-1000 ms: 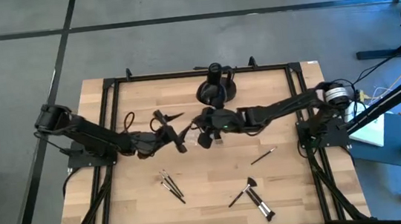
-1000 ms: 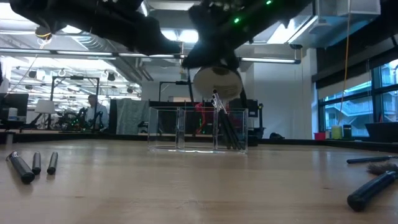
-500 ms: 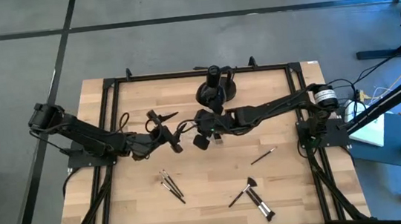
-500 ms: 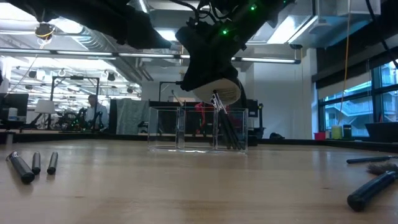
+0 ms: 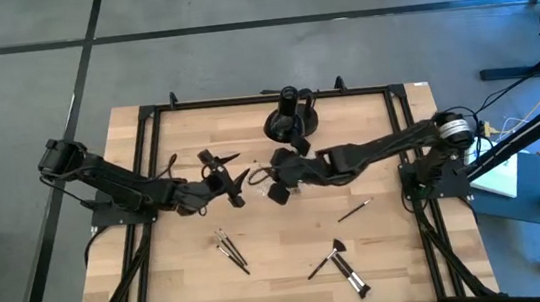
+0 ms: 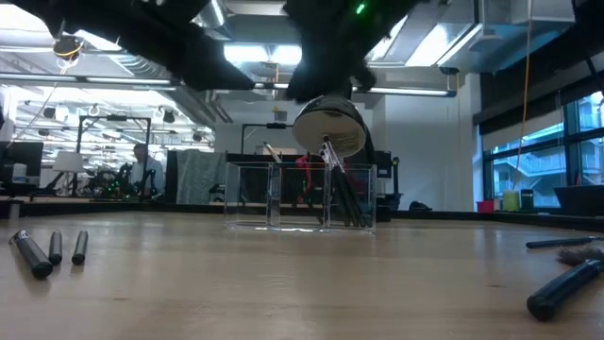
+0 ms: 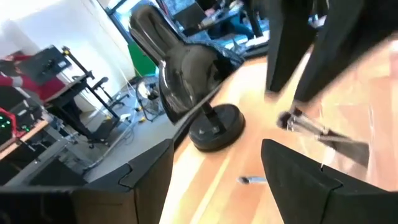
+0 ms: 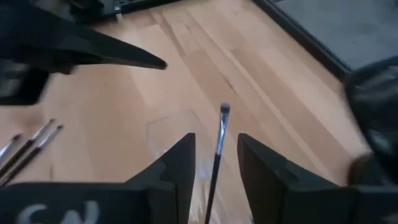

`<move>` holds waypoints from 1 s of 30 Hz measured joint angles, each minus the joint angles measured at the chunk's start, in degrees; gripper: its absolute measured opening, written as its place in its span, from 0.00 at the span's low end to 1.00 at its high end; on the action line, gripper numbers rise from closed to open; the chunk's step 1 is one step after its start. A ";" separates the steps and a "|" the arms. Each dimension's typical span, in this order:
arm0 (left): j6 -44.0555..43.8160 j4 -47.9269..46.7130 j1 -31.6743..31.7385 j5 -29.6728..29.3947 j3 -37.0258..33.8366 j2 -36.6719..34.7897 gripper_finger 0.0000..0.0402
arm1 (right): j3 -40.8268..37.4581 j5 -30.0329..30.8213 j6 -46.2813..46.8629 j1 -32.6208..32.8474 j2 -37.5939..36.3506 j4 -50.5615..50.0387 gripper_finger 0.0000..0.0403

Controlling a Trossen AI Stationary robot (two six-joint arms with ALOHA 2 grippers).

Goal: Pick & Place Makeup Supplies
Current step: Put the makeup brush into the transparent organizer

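Shifted slightly right since earlier, right gripper hangs over the clear organiser, jaws parting to drop a thin makeup brush; left gripper waits open.

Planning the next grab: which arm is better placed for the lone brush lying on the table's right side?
Probably right: the right gripper hangs mid-table on the lone brush's side, its base nearest; the left gripper would cross over.

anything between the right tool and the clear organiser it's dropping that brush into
Nothing visible does. The right tool hangs over the clear organiser tray, with a thin makeup brush between its parted fingers and only the tray below. The left tool waits off to one side, and the black desk lamp sits behind.
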 joint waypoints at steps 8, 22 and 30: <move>-2.54 -3.31 -0.15 1.41 0.00 0.00 0.60 | 0.04 -0.42 23.66 10.38 -7.96 -26.87 0.30; 0.59 -5.15 2.02 8.18 4.52 0.00 0.59 | -1.89 -18.03 62.98 19.77 -6.63 -55.97 0.30; 3.21 -13.38 2.21 -0.30 4.76 0.04 0.59 | -13.45 -28.50 71.44 17.88 -7.87 -49.63 0.30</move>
